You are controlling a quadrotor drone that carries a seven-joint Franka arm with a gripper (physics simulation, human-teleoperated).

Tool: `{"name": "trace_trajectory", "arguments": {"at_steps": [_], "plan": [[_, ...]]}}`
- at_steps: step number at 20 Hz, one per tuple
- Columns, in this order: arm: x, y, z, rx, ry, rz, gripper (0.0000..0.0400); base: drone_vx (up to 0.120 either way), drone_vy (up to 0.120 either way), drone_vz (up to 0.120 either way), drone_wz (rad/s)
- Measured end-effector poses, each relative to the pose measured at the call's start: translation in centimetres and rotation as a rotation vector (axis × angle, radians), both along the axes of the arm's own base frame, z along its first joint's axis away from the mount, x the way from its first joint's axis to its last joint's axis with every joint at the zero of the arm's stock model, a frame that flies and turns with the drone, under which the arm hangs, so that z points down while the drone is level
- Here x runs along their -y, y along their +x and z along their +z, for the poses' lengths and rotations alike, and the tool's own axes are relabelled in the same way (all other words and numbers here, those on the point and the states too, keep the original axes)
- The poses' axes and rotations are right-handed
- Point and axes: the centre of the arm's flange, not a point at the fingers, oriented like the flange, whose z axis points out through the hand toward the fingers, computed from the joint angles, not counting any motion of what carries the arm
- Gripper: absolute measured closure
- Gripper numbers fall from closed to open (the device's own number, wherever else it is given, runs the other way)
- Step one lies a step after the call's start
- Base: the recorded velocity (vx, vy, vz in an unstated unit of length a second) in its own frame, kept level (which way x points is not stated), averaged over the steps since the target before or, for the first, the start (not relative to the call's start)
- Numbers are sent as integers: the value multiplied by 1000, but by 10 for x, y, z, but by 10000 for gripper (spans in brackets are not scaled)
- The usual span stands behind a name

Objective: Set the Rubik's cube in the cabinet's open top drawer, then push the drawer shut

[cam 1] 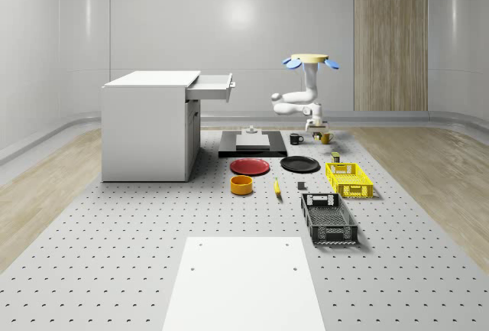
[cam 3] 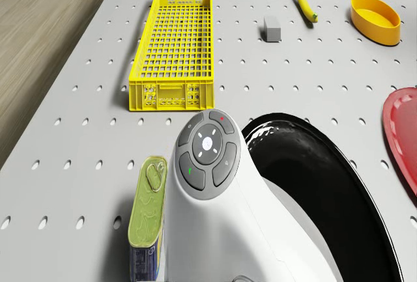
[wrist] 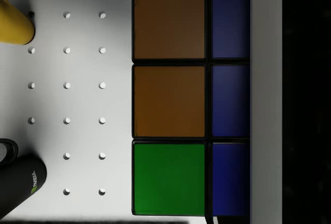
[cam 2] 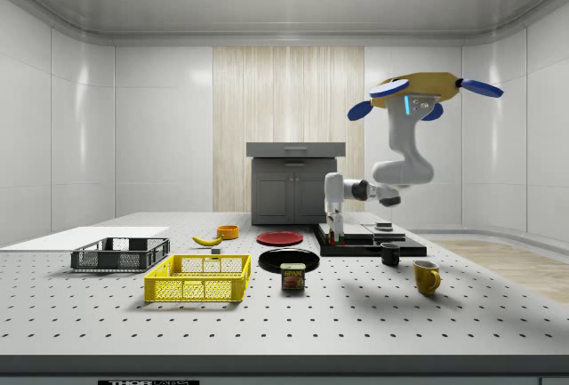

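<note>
Logged from the whole-scene view: drone point(cam 1: 309, 60) hovering above the table's point(cam 1: 114, 254) far right part, near the black mug point(cam 1: 296, 139) and yellow mug point(cam 1: 326, 137), with arm bent down and gripper point(cam 1: 316, 126) low over the surface just right of the black platform point(cam 1: 252, 150). Same view, and not the wrist view: cabinet point(cam 1: 145, 128) standing well apart on the left, top drawer point(cam 1: 212, 85) pulled out toward the drone. From the side view: height of the hover well above the table, gripper pointing straight down at the near edge of the platform; cabinet behind, drawer opening not readable from this angle. From the wrist view, close in: Rubik's cube point(wrist: 176, 100) directly below the gripper, two orange squares and one green on the top face, a blue column beside them, perforated table around it, both mugs off to one side and apart from it. Whether resting on the table or raised off it: cannot tell. Claw state: cannot tell, no view clear enough. From the drone view: yellow crate point(cam 3: 171, 54), tin can point(cam 3: 146, 217), black plate point(cam 3: 339, 184), banana point(cam 3: 304, 2), orange bowl point(cam 3: 374, 18), red plate point(cam 3: 404, 126) edge.
</note>
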Motion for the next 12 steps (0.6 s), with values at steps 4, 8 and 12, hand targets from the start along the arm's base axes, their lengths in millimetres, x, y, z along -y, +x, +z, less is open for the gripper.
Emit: {"name": "trace_trajectory", "arguments": {"at_steps": [4,8,12], "plan": [[0,0,0,0,0,0,75,30,-120,120,0],[0,0,-1,0,0,0,75,0,-120,120,0],[0,0,-1,0,0,0,75,0,-120,120,0]]}}
